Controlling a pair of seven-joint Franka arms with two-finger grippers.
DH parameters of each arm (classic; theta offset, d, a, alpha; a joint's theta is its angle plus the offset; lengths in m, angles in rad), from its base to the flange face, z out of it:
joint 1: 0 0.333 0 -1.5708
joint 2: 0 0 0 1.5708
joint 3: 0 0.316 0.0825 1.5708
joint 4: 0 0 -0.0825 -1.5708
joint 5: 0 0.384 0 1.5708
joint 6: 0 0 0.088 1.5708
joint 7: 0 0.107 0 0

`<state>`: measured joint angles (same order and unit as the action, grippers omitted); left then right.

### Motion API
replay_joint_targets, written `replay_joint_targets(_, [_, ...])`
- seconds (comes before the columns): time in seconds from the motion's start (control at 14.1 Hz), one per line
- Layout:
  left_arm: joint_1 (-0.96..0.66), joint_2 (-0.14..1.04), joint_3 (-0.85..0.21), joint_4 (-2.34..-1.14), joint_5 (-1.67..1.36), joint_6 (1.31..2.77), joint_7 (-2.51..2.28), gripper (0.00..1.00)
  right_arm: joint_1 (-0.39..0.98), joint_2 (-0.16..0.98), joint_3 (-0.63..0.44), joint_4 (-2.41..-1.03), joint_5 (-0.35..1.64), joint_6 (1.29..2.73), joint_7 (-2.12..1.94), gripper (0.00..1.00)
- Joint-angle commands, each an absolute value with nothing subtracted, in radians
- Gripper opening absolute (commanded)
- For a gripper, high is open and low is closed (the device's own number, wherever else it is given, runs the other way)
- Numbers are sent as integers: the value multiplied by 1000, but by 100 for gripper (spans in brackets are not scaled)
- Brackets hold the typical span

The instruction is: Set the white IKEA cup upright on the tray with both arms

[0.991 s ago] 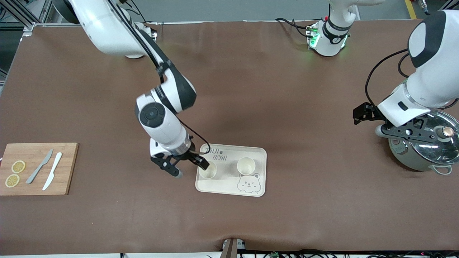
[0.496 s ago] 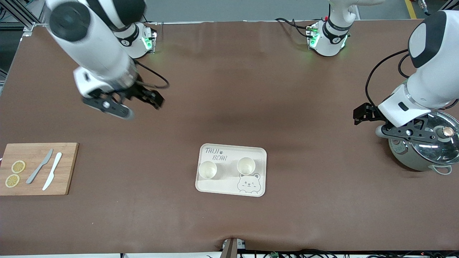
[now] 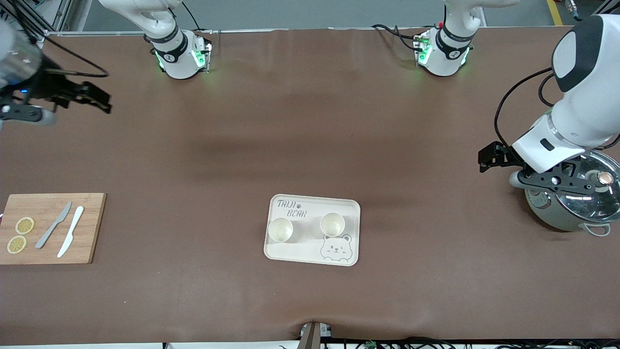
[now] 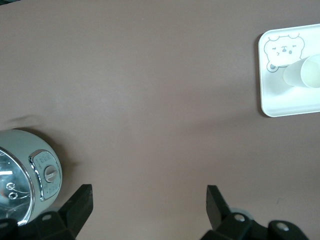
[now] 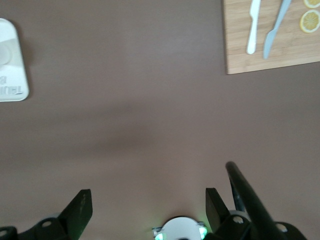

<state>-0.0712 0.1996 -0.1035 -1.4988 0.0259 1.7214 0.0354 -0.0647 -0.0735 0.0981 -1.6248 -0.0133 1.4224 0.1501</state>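
The cream tray [image 3: 310, 254] lies in the middle of the table, nearer the front camera. Two white cups stand upright on it, mouths up: one [image 3: 280, 229] toward the right arm's end, the other [image 3: 332, 224] just above the bear drawing. Nothing touches them. My right gripper [image 3: 24, 114] hangs open and empty at the right arm's end of the table, over bare mat [image 5: 148, 202]. My left gripper [image 3: 557, 180] is open and empty over the pot's edge [image 4: 148, 200]. The left wrist view shows the tray [image 4: 290, 102] with a cup [image 4: 302, 75]; the right wrist view catches the tray's rim [image 5: 25, 65].
A wooden cutting board [image 3: 92, 228] with two knives [image 3: 63, 230] and lemon slices [image 3: 20, 235] lies at the right arm's end. A cream-white electric pot [image 3: 576, 203] with a glass lid stands at the left arm's end. The board [image 5: 240, 55] also shows in the right wrist view.
My right gripper has pulled away from the cup on the tray, risen and swung out to the right arm's end of the table. That cup stays upright. The left arm has barely moved.
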Motion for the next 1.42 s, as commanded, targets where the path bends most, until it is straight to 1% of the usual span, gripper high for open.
replay_joint_targets(0.0, [-72,216,-109,-1486,54,1729,26,100,-185,-91,118,-1667,3,1465,14,100])
replay_joint_targets(0.14, [-71,216,-109,-1488,54,1732,26,100,-193,-95,118,-1690,0,1470,12,100])
replay_joint_targets(0.35, [-72,216,-109,-1488,54,1732,26,100,-193,-87,118,-1681,-6,1486,14,100])
replay_joint_targets(0.99, [-72,224,-107,-1488,55,1741,25,100,-209,-66,120,-1626,-12,1494,2,100])
replay_joint_targets(1.13, [-72,224,-107,-1488,54,1741,25,100,-213,-34,118,-1599,-15,1491,2,100])
replay_joint_targets(1.35, [-72,224,-107,-1488,54,1741,20,100,-241,-18,118,-1577,-15,1494,2,100])
